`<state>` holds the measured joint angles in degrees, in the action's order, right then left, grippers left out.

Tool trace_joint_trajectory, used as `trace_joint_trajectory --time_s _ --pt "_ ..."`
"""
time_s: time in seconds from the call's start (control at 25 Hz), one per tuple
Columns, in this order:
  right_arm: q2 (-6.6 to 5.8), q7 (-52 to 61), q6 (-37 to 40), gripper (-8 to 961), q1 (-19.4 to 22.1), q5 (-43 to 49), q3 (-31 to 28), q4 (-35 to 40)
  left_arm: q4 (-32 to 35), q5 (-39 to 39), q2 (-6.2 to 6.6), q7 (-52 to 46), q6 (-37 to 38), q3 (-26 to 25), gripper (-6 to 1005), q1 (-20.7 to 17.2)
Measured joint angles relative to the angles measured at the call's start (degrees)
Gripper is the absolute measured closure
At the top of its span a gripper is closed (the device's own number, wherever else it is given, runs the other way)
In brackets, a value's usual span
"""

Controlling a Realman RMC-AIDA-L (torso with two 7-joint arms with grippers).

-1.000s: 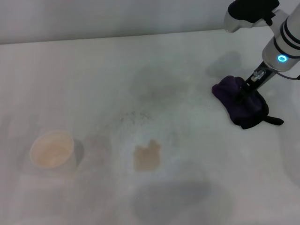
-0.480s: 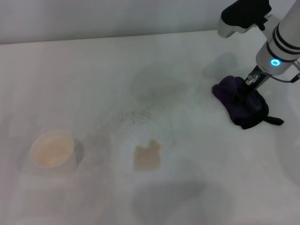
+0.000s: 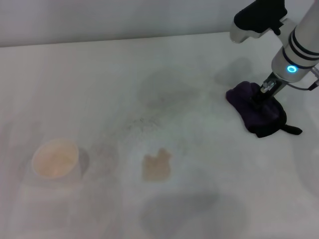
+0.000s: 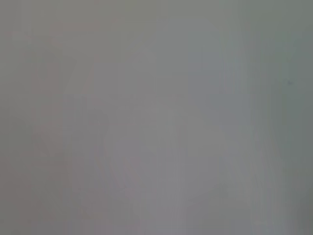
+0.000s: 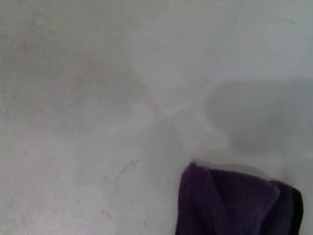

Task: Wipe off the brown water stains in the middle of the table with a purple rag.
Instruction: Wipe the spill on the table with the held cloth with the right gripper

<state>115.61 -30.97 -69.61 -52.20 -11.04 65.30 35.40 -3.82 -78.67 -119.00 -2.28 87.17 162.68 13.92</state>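
Nearest the robot: the brown water stains (image 3: 156, 165), 1 pale tan blotch on the table (image 3: 99, 74), roughly centre, untouched and dry-looking at the edges. A white paper cup (image 3: 55, 159) stands well to its left, apart from it. Just beyond the blotch is a faint grey speckled smudge (image 3: 144, 122); not the target.

Farther back, right side: the purple rag (image 3: 255, 110) lies bunched on the table, black tail pointing away to the right. The right end effector (image 3: 260, 97) is down on top of the rag, tips buried in the cloth. Can't tell whether it is clenched on the fabric or just pressed into it; the right wrist view only shows a corner of the rag (image 5: 234, 203) and bare table, no tips.

Left end effector: not visible anywhere; its wrist view is blank grey.

Step in hand, my read: pickup of the rag, grasp not confirmed. Wiping has not started, rag and stain are well apart.

Next move needs: a firm pinch on the cloth, a slight lift, then travel left and toward the robot to the blotch. Keep clear of the cup. Press down and sweep across the whole blotch.
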Motion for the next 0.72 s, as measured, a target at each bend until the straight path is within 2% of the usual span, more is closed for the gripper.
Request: trace_joint_trajectory --time_s 0.16,0.32,0.72 --pt "0.03 0.0 0.3 868 0.1 -1.1 0.0 -0.7 -0.1 0.1 0.08 0.0 0.0 0.0 108 0.3" --pt "0.15 -0.3 -0.5 868 0.2 -3.6 0.9 -0.4 -0.2 0.1 0.08 0.0 0.0 0.0 109 0.3" --pt "0.42 0.2 -4.0 867 1.7 -23.7 18.3 6.4 -0.1 0.0 0.08 0.0 0.0 0.0 109 0.8"
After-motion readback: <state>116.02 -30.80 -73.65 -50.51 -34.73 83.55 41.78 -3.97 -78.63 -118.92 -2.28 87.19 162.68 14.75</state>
